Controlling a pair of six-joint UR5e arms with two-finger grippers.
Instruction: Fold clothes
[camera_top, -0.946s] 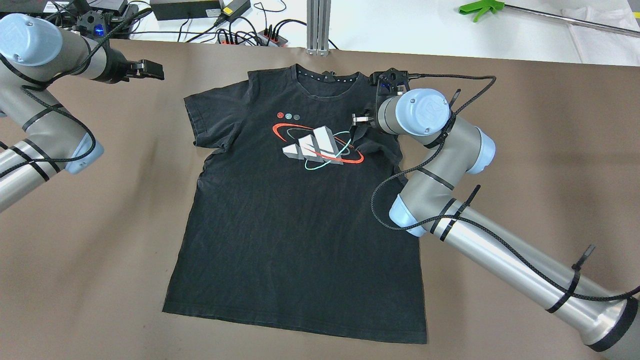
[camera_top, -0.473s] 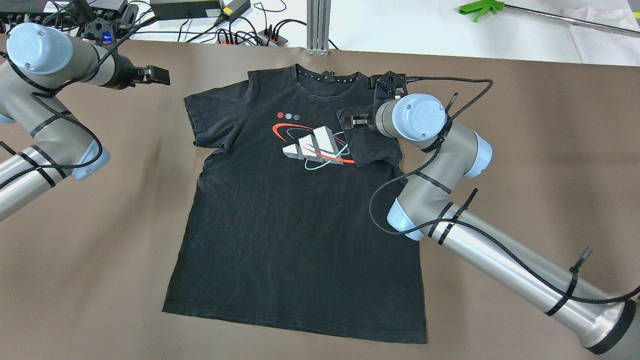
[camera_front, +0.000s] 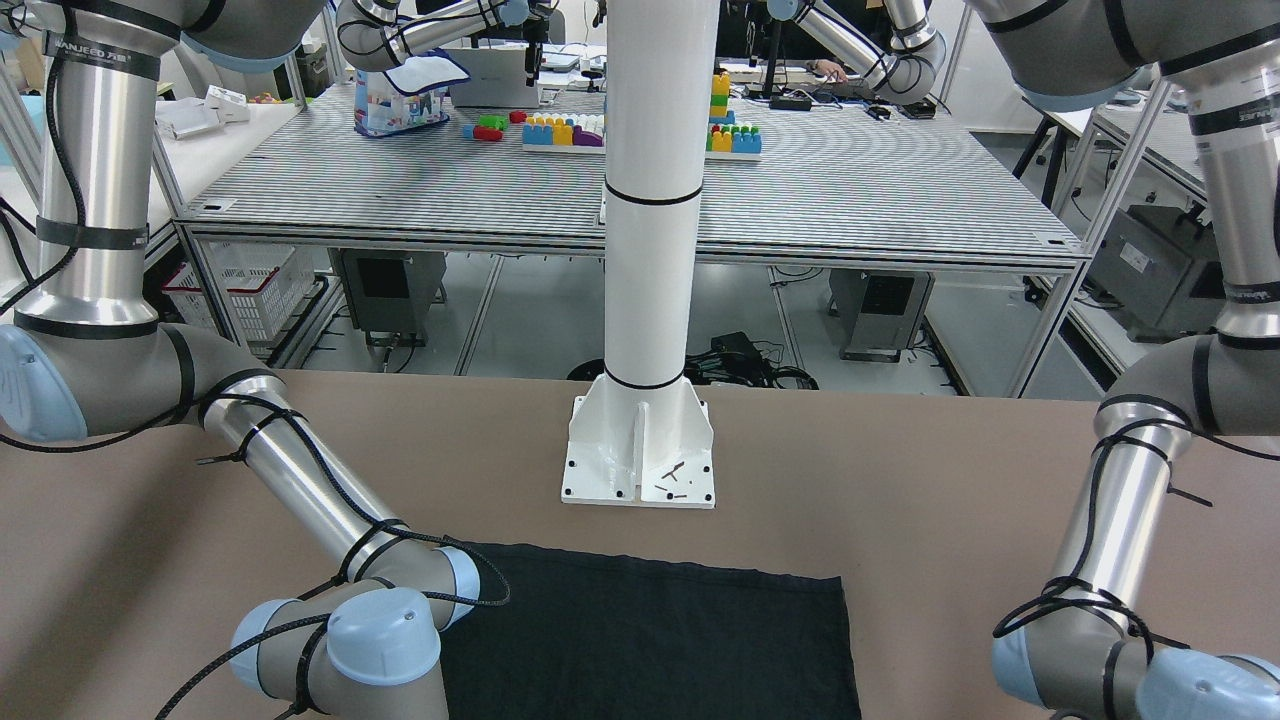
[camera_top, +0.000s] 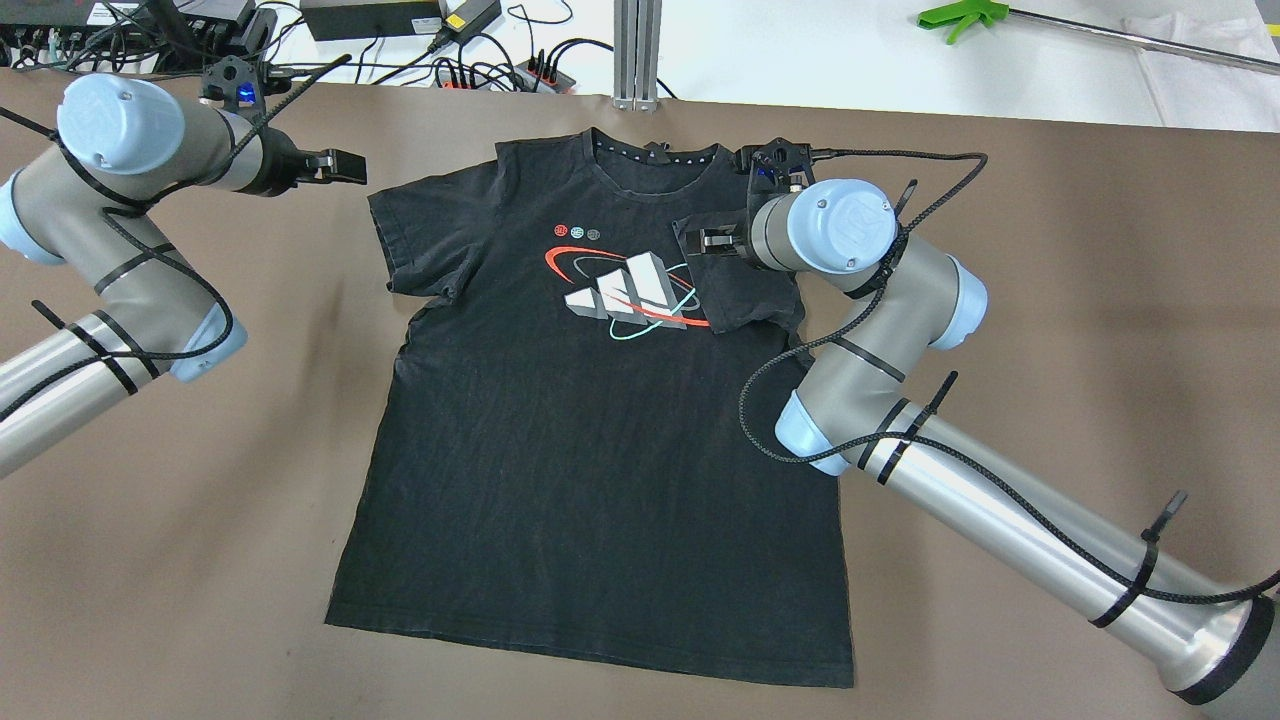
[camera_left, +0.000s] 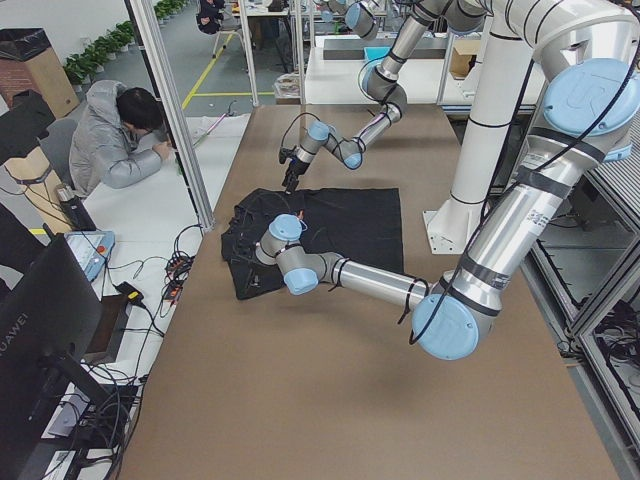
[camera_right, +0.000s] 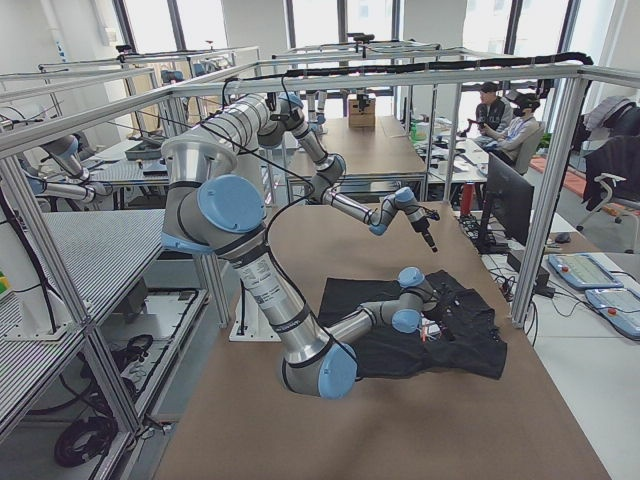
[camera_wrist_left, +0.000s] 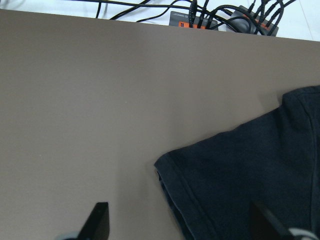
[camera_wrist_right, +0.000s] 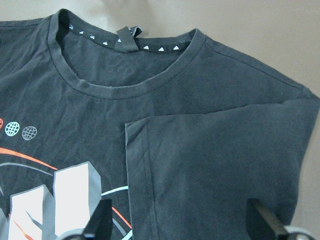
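Currently the black soft-fabric T-shirt (camera_top: 590, 480) with printed chest logo is lying flat on the brown table (camera_top: 200, 560). Light and limp, it is likely needing pinches at hemmed edges. Farther off, the right gripper (camera_top: 708, 241), fingers spread, is hovering over the infolded right sleeve (camera_top: 745, 295); the left gripper (camera_top: 350, 166), likewise spread, is hanging beside the left sleeve (camera_top: 425, 235).

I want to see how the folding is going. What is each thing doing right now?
T-shirt: flat on the table, picture side up.
Folded sleeve: turned in over the chest.
Other sleeve: spread out, not folded.
Right gripper: open, over the folded sleeve.
Left gripper: open, over the table beside the other sleeve.
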